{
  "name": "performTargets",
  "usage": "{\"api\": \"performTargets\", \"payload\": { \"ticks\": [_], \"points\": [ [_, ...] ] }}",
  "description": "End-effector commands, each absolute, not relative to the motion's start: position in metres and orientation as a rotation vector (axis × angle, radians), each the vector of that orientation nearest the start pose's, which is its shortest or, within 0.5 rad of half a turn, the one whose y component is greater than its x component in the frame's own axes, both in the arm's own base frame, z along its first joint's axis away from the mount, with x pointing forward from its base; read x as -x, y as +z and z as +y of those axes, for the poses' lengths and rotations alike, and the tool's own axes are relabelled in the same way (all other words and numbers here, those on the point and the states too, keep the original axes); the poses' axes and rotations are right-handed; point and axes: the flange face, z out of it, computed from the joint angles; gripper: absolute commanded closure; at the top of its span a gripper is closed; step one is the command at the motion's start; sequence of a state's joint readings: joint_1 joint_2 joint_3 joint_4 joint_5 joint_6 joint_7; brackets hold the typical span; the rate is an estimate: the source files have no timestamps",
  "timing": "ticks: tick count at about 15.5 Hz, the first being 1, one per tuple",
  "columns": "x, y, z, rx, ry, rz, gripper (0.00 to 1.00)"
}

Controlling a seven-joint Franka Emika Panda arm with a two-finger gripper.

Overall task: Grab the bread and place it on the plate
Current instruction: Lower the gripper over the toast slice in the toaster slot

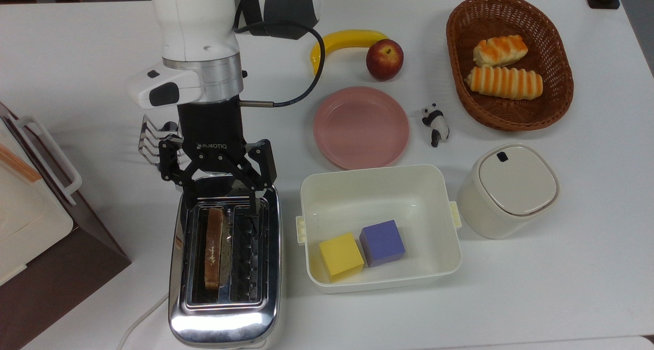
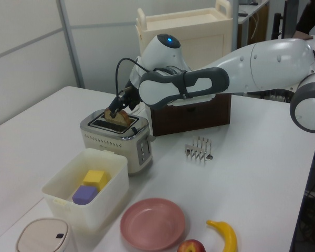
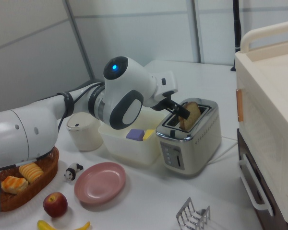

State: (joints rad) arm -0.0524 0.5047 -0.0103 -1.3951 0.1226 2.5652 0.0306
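- The bread (image 1: 213,248) stands on edge in one slot of the chrome toaster (image 1: 225,319), which sits near the counter (image 1: 562,288) edge at the top view's bottom, toward its left.
- The claw (image 1: 220,205) hangs over the toaster's far end with its fingers (image 1: 254,205) spread apart, gripping nothing.
- The slice lies just beyond the fingertips, further along the slot toward the top view's bottom.
- The pink plate (image 1: 361,127) lies bare mid-counter, well apart from the toaster.
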Motion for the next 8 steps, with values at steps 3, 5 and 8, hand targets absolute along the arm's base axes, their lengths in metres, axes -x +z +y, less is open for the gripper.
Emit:
{"api": "performTargets", "payload": {
  "ticks": [3, 5, 8],
  "points": [
    [-0.7485, 0.4941, -0.0435, 2.836, -1.018, 0.332, 0.2],
    [-0.749, 0.4972, -0.0451, 2.818, -1.049, 0.354, 0.46],
    [-0.749, 0.4974, -0.0451, 2.819, -1.052, 0.351, 0.55]
  ]
}}
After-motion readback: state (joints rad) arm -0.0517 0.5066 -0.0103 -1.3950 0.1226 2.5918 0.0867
